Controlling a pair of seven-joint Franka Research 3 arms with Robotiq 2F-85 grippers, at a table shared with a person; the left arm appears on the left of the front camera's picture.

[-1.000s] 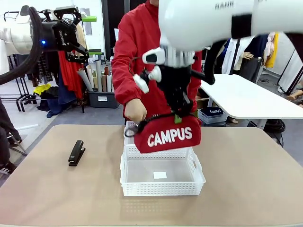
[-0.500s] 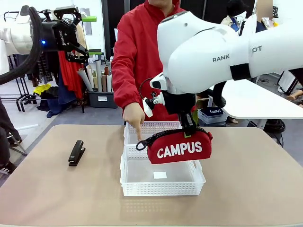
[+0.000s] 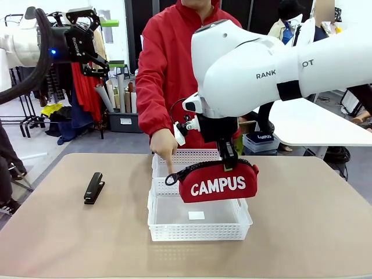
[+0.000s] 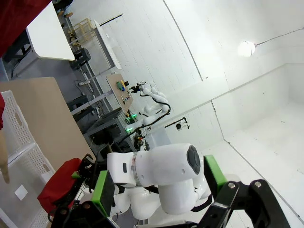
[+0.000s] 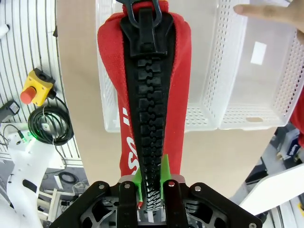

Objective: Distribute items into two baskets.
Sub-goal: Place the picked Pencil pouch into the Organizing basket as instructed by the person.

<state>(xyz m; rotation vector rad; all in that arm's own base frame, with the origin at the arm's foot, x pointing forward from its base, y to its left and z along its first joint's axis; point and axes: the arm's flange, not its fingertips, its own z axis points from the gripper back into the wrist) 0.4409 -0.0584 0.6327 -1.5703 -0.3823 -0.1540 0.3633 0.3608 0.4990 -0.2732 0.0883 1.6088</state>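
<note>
While the R gripper (image 5: 152,178) pinches the pouch (image 3: 218,183) by its zip end above the near basket (image 3: 197,232), grip's thin. Any jerk = slip, or bumps the person's hand (image 3: 164,142); L gripper (image 3: 100,43) spread.

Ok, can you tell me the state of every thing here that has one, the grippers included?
near basket: empty but for a small white label.
far basket: empty where visible.
red pouch: zipped shut, hanging in the air above the baskets.
right gripper: shut on the pouch's zipper edge.
left gripper: open, raised, empty.
black stapler: closed, lying on the table, left of the baskets.
person's hand: index finger pointing down at the baskets.
</note>
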